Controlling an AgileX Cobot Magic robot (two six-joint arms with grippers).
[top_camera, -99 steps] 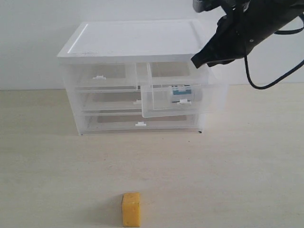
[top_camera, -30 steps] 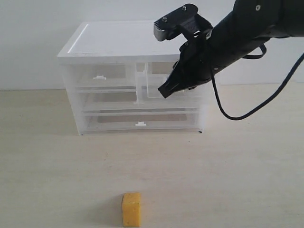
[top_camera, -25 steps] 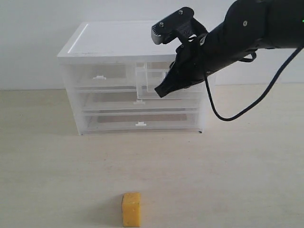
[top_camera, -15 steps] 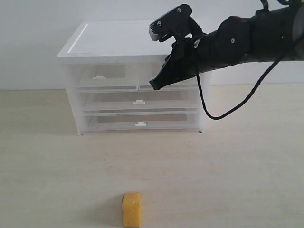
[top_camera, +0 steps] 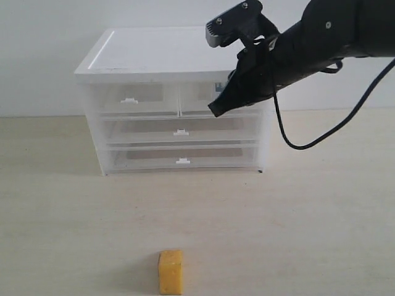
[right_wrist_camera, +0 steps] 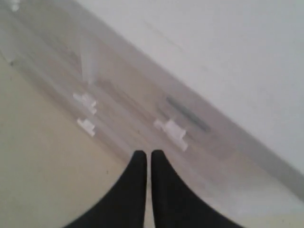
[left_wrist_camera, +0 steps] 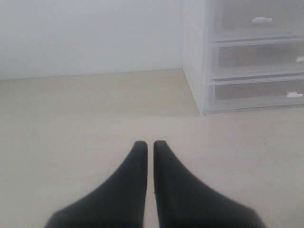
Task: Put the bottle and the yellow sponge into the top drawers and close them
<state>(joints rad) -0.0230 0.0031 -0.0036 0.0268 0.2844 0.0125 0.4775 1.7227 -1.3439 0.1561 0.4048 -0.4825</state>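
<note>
The yellow sponge (top_camera: 171, 271) stands alone on the table near the front edge. Both top drawers are pushed in: the left one (top_camera: 133, 97) and the right one (top_camera: 196, 94), whose front is partly hidden by my right arm. A small dark speck (top_camera: 218, 87) shows through the right drawer; the bottle cannot otherwise be made out. My right gripper (top_camera: 215, 110) hangs shut and empty just in front of that drawer. In the right wrist view the gripper (right_wrist_camera: 145, 153) points at a white tab handle (right_wrist_camera: 170, 129). My left gripper (left_wrist_camera: 148, 142) is shut and empty, well above bare table.
The white drawer cabinet (top_camera: 173, 49) stands at the back against the wall, with two full-width drawers (top_camera: 180, 132) below the top pair. In the left wrist view, the cabinet's side and corner (left_wrist_camera: 194, 61) are seen beyond the left gripper.
The top right drawer, pulled out with the bottle in it earlier, has been pushed fully in by my right gripper. The gripper has since drawn back slightly to the right.
</note>
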